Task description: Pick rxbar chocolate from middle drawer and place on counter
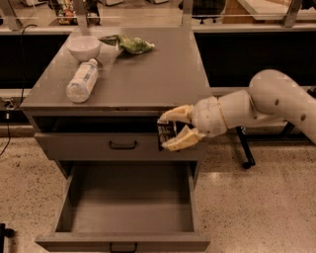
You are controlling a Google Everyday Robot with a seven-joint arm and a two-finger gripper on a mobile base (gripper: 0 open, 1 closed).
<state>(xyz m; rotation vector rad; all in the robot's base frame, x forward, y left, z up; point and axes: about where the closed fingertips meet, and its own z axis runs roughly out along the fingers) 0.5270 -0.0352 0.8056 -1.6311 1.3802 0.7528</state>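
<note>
A pale speckled floor (256, 207) spreads across the lower half, with soft glare at 4 o'clock. At 12 o'clock a long bench (148, 15) runs crosswise, with metal posts (186, 10) rising from it and dark hollows beneath. A black cable (21, 59) hangs at 10 o'clock. The gripper (167, 132) hangs at centre.
</note>
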